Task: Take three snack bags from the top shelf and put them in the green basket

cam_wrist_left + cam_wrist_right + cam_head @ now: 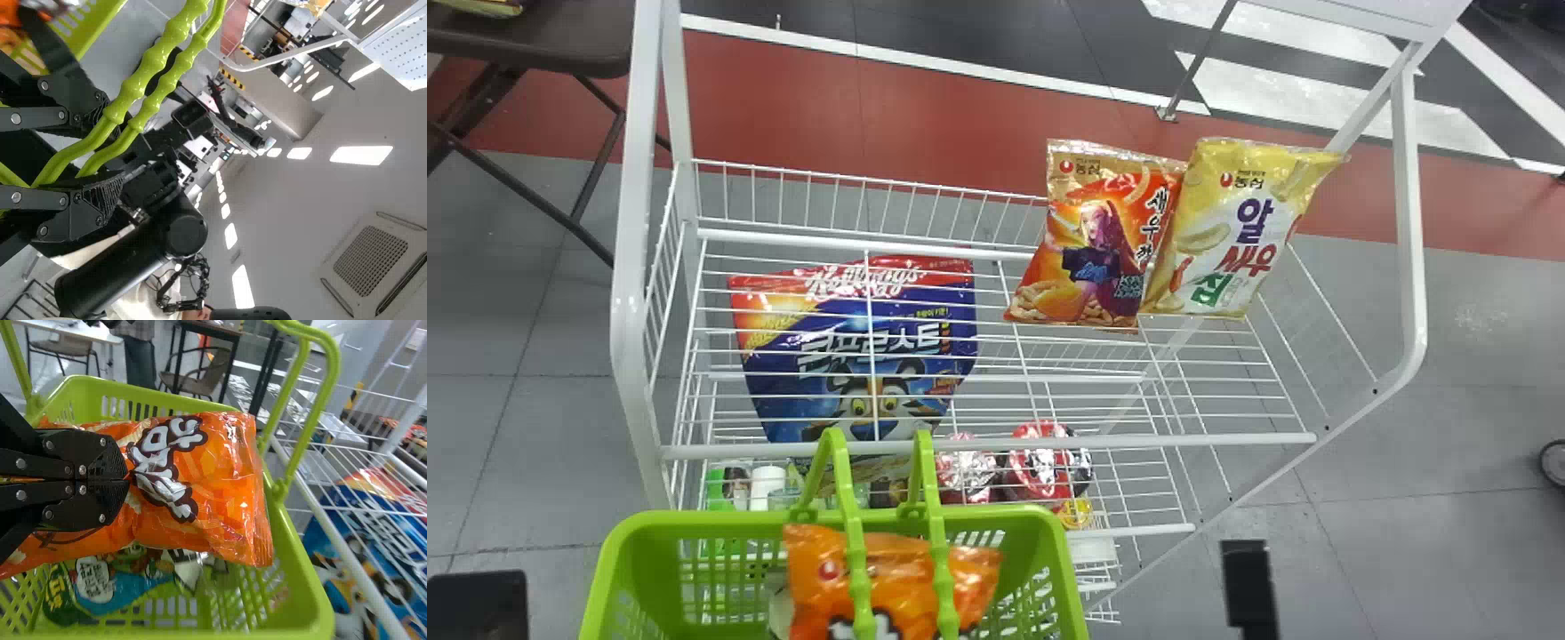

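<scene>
Basket (pixel 1049 551): orange bag (pixel 217 470) in right gripper (pixel 128 480) jaws, 1 green bag (pixel 67 603) beneath.

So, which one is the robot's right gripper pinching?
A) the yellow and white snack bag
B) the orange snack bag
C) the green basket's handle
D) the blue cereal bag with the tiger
B: the right gripper has its two fingers closed together on the orange snack bag, down at the green basket.
</scene>
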Available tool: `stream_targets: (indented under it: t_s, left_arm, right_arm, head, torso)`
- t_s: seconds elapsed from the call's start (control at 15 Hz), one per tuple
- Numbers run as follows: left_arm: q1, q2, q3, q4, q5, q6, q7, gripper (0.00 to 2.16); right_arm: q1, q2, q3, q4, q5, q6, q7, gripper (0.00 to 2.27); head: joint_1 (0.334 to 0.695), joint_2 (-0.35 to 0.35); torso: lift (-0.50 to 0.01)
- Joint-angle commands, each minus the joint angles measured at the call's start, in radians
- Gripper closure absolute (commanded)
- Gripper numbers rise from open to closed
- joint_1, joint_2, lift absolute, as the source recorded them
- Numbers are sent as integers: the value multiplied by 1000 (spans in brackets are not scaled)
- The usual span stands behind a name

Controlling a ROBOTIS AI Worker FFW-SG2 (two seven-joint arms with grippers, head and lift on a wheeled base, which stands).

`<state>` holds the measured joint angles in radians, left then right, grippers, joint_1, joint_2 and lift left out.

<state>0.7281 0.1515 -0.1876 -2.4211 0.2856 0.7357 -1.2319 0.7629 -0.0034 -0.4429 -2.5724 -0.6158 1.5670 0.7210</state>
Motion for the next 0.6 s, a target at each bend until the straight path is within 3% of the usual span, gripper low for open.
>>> stream_targets:
  t_s: [0.0,0.07,0.13,0.2,0.27,0.53]
  left_arm:
    - [2,2,0,0,0,0,-3,856]
    - [5,2,-1,0,-2,0,-6,856]
    - [8,2,-1,0,-2,0,-8,856]
    - [10,2,-3,0,-3,0,-9,856]
    - [10,2,-3,0,-3,0,-11,856]
    - [11,2,-10,-1,-13,0,-3,856]
  right_arm:
    - [-28,-10,56,44,11,5,54,2182]
    - [-36,-10,53,60,11,5,89,1862]
    - [-37,-9,47,69,18,5,124,1187]
    - [-37,-9,41,77,25,5,155,198]
    - [-37,-7,27,78,24,5,169,-2]
    - [-74,-1,-119,61,-15,5,313,60]
  head:
    - [695,-350]
    - [695,-350]
    - [695,-350]
    - [695,-350]
    - [695,-350]
    - [695,-350]
  torso:
    - [-40]
    - [-40]
    - [-40]
    - [-40]
    - [-40]
    - [-40]
